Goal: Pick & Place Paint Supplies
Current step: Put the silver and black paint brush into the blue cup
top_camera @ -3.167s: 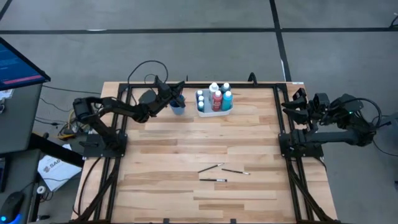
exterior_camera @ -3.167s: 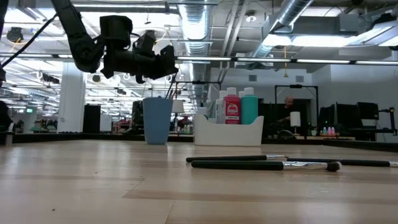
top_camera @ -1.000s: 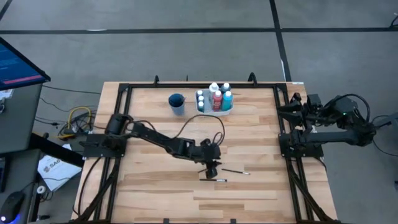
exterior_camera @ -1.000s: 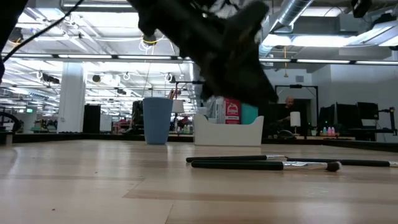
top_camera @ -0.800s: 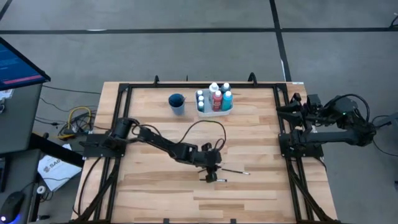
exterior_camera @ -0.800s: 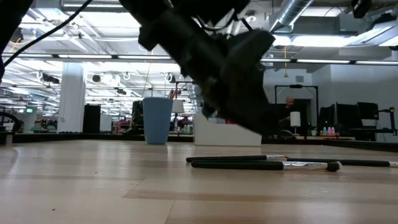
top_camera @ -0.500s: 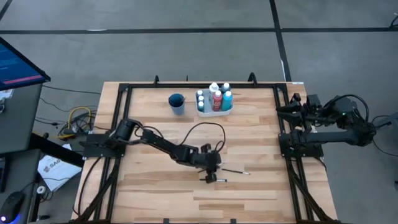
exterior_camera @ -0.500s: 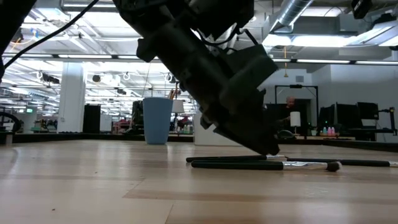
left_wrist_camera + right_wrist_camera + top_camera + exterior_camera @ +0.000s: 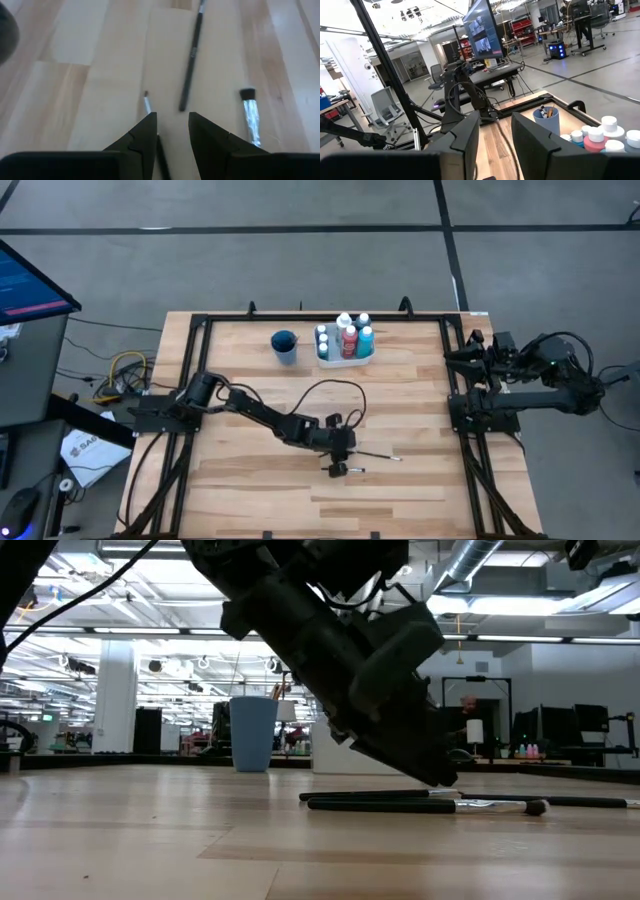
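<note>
- Near the front middle of the worktop (image 9: 250,490), the left claw (image 9: 338,457) is down at the loose paintbrushes, its arm stretched across the boards from the left edge.
- Its fingers (image 9: 145,134) stand narrowly apart and straddle the thin brush (image 9: 148,107) lying straight ahead of them; nothing is gripped yet, as far as can be seen.
- Two more brushes lie just beside it: a long dark-handled brush (image 9: 191,55) and a broad-tipped brush (image 9: 249,112), the latter with a silver ferrule.
- Seen from table height, the claw's tip sits right at the brush handles (image 9: 385,804), touching or nearly so; which cannot be told.
- Toward the back edge stand the blue cup (image 9: 284,344), some brushes already in it, and the white tray (image 9: 345,360) holding the paint bottles (image 9: 347,338), well apart from the loose brushes.
- By the right edge the right claw (image 9: 455,356) waits, raised, its fingers a little apart on nothing.
- Judged step: picking a brush, with three left to clear.
- Next move, likely: close squarely on the straddled handle without nudging its neighbours, lift, then carry it back to the cup.
</note>
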Robot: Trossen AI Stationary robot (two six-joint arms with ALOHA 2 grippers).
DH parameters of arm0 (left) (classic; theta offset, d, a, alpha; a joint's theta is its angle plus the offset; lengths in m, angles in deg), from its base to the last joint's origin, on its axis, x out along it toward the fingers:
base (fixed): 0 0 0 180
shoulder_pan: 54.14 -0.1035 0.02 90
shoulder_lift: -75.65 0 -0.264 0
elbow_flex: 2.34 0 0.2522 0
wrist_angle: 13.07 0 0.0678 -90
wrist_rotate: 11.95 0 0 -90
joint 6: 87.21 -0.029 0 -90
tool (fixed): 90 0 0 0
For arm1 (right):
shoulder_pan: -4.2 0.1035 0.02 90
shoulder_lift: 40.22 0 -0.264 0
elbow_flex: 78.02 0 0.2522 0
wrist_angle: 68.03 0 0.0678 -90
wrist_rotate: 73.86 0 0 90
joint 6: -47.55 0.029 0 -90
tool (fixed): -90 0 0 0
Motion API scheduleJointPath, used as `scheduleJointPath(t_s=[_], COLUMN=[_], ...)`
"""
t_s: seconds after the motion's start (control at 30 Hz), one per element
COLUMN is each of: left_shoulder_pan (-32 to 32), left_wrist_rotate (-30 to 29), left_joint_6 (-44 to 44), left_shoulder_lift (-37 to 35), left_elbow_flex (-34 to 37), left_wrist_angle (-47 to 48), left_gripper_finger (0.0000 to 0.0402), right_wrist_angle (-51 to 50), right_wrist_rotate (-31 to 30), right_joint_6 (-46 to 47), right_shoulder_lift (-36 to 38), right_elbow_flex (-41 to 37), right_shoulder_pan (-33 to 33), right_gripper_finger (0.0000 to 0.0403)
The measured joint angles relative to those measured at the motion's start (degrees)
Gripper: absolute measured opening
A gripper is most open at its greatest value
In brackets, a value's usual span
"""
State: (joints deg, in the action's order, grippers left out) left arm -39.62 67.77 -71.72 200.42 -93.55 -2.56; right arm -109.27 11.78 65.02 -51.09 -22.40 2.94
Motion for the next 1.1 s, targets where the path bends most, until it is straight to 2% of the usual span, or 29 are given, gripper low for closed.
scheduleJointPath(t_s=[0.23, 0.43, 0.63, 0.77, 0.83, 0.93, 1.1], left_shoulder_pan=[0.3, 0.3, 0.0, -1.4, -2.4, -3.2, -1.6], left_wrist_rotate=[-2.0, -1.8, -1.9, -1.9, -2.9, -7.0, -9.3], left_joint_6=[0.6, 1.4, 1.4, 4.8, 12.1, 32.2, 61.2], left_shoulder_lift=[3.0, 2.1, -4.8, -12.5, -16.4, -20.6, -24.5], left_elbow_flex=[-0.3, -0.1, 0.3, 0.1, 0.1, 0.7, 5.8], left_wrist_angle=[-2.2, -1.9, 3.0, 13.4, 19.8, 29.3, 30.5], left_gripper_finger=[0.0104, 0.0104, 0.0104, 0.0104, 0.0104, 0.0104, 0.0104], right_wrist_angle=[0.0, 0.1, 0.0, 0.0, 0.0, 0.0, 0.0], right_wrist_rotate=[0.0, 0.0, 0.0, 0.0, 0.0, 0.0, 0.0], right_joint_6=[0.2, 0.2, 0.1, 0.1, 0.1, 0.5, 1.1], right_shoulder_lift=[0.0, 0.0, 0.0, 0.0, 0.0, 0.0, 0.0], right_elbow_flex=[0.0, 0.0, 0.0, 0.0, 0.0, 0.0, 0.0], right_shoulder_pan=[0.0, 0.0, 0.0, 0.0, 0.0, 0.0, 0.0], right_gripper_finger=[0.0109, 0.0109, 0.0109, 0.0109, 0.0109, 0.0109, 0.0109])
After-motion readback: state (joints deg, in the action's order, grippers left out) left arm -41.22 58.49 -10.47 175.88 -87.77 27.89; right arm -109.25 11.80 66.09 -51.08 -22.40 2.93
